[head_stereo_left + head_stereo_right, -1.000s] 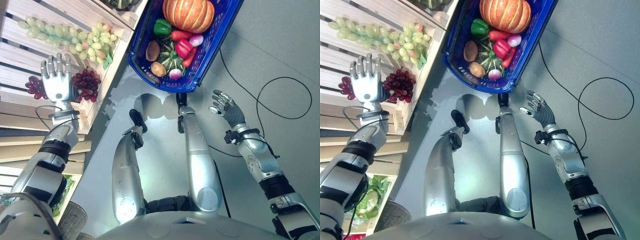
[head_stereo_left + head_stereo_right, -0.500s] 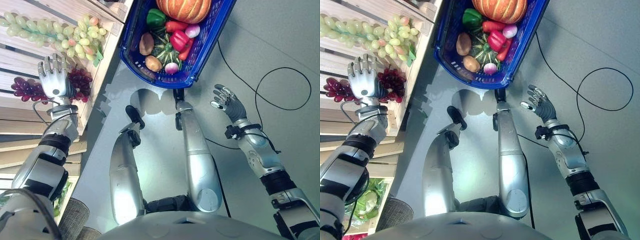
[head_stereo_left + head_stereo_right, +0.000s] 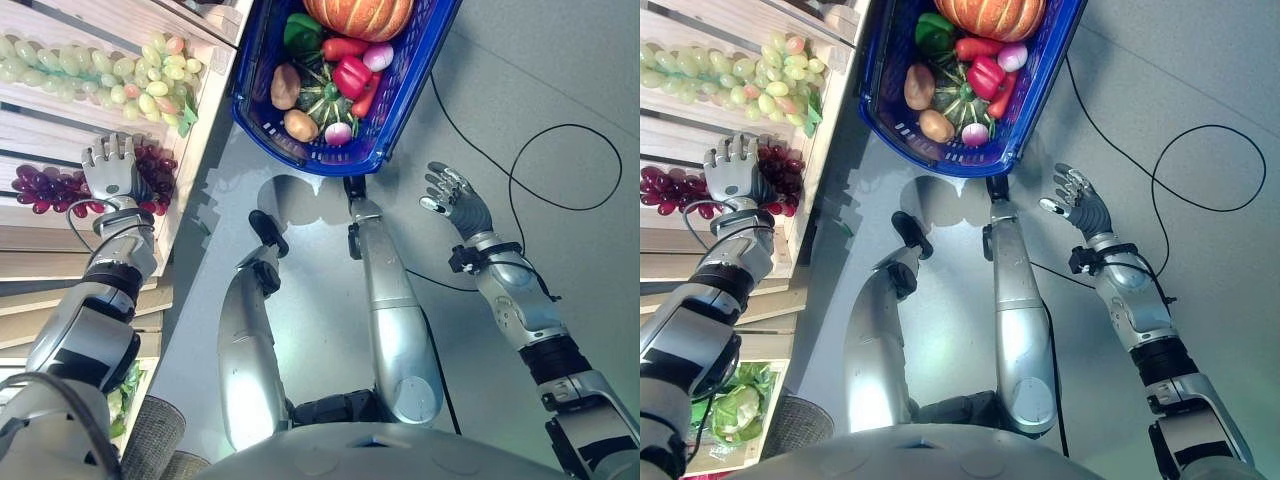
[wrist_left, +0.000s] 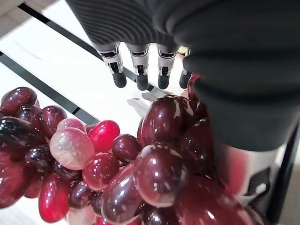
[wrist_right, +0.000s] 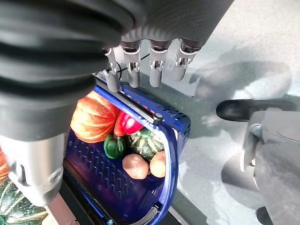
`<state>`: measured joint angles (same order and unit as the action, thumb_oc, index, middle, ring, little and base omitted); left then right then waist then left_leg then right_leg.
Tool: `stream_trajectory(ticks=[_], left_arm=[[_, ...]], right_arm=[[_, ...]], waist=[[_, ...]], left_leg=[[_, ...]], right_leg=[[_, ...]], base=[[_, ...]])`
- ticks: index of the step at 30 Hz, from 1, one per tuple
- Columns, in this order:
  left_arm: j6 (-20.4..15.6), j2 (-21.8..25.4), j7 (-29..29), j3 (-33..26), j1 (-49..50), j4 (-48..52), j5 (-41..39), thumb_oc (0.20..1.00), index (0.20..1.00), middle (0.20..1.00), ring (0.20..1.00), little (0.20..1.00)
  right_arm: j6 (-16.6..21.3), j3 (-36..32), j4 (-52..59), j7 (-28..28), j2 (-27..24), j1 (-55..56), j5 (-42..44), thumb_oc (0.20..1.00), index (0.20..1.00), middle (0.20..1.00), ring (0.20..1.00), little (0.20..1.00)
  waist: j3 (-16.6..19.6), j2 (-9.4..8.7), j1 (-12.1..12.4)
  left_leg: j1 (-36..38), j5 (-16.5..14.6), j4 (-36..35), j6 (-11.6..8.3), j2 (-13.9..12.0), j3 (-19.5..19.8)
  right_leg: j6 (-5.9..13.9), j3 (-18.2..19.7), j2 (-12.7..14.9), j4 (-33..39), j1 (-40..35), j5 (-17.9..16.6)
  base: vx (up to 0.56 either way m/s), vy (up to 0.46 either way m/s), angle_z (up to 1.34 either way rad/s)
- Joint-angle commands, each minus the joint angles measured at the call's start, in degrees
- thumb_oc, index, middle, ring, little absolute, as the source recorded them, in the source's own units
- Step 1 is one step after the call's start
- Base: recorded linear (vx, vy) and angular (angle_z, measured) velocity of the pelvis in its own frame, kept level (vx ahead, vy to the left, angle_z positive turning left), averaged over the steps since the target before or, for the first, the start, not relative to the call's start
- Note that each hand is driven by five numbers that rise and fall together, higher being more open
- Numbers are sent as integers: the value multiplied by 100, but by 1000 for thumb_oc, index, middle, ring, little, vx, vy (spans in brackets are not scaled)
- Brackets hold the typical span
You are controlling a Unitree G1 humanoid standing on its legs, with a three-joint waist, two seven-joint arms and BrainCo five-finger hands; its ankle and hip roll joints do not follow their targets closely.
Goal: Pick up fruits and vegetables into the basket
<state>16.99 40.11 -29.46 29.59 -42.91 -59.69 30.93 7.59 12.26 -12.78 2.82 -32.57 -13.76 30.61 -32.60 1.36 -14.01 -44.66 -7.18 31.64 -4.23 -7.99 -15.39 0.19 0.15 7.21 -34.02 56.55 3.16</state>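
Observation:
A bunch of red grapes [image 3: 45, 188] lies on a wooden shelf at the left. My left hand [image 3: 115, 170] rests over its middle with fingers [image 4: 140, 70] straight; the grapes [image 4: 117, 159] bulge under the palm beside the thumb. Green grapes [image 3: 100, 85] lie on the shelf above. The blue basket [image 3: 408, 105] stands on the floor ahead and holds a pumpkin [image 3: 358, 15], a red pepper [image 3: 352, 75], a green pepper [image 3: 302, 32], potatoes [image 3: 286, 88] and a radish [image 3: 338, 132]. My right hand [image 3: 455, 198] hovers open to the right of the basket, holding nothing.
Slatted wooden crates [image 3: 60, 260] form the shelves along the left. A lower crate holds leafy greens [image 3: 735, 410]. A woven object [image 3: 150, 440] sits at the bottom left. Grey floor [image 3: 560, 90] spreads to the right of the basket.
The camera view has shifted. My left hand has sunk lower onto the red grapes, its fingers showing shorter than before. The right hand has hardly moved.

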Motion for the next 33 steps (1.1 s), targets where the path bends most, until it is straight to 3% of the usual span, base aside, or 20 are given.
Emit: stream_trajectory(ticks=[1,6,11,17,18,19,20,21,26,33], left_arm=[[427,-4,492,64,448,-660,-274,1000,1000,1000,1000,1000],[665,-103,585,76,409,-877,-278,1000,1000,1000,1000,1000],[929,-87,306,127,257,-1125,-241,1000,1000,1000,1000,1000],[814,-138,394,188,32,-1250,-711,1000,1000,1000,1000,1000],[812,-141,405,188,30,-1252,-713,787,787,787,787,787],[726,-170,480,174,28,-1272,-794,354,354,354,354,354],[736,-184,510,170,23,-1265,-790,354,354,354,354,354],[721,-215,569,151,29,-1253,-744,200,200,200,200,200],[501,-265,748,154,-15,-1349,-803,200,200,200,200,200],[-300,-370,825,-86,-13,-1341,-1667,200,200,200,200,200]], right_arm=[[129,240,352,-26,-183,235,127,1000,1000,1000,1000,1000],[128,287,313,-44,-172,168,140,1000,1000,1000,1000,1000],[185,380,230,-90,-181,55,226,1000,1000,1000,1000,1000],[217,495,175,-135,-161,-44,283,1000,1000,1000,1000,1000],[219,494,175,-133,-161,-43,286,1000,1000,1000,1000,1000],[229,507,157,-130,-151,-45,296,1000,1000,1000,1000,1000],[218,510,159,-135,-144,-51,291,1000,1000,1000,1000,1000],[209,520,170,-135,-131,-51,283,1000,1000,1000,1000,1000],[220,531,166,-136,-157,-122,313,1000,1000,1000,1000,1000],[201,540,204,-194,-131,-105,272,1000,1000,1000,1000,1000]], waist=[[281,125,-142],[281,107,-167],[281,60,-178],[281,23,-179],[281,23,-179],[281,21,-178],[281,19,-178],[281,15,-175],[281,-2,-176],[281,5,-181]], left_leg=[[-404,-244,196,73,37,-132],[-437,-244,209,78,28,-140],[-530,-249,253,80,8,-121],[-654,-245,290,85,4,-66],[-656,-244,288,84,6,-63],[-650,-238,265,84,19,-55],[-643,-233,254,85,22,-54],[-628,-225,235,87,25,-58],[-594,-200,203,79,17,-62],[-579,-200,194,77,25,-68]], right_leg=[[392,-208,8,68,-3,367],[378,-187,-19,58,40,361],[357,-184,-54,39,105,358],[340,-173,-85,1,202,354],[340,-172,-87,3,204,352],[344,-170,-96,22,201,340],[345,-170,-99,26,194,339],[348,-176,-102,36,180,335],[358,-200,-88,56,148,325],[352,-185,-87,65,145,334]], base=[[0,0,0],[0,0,0],[0,0,0],[-4,-5,0],[0,0,0],[0,0,0],[0,0,0],[0,0,0],[0,0,0],[0,0,0]])
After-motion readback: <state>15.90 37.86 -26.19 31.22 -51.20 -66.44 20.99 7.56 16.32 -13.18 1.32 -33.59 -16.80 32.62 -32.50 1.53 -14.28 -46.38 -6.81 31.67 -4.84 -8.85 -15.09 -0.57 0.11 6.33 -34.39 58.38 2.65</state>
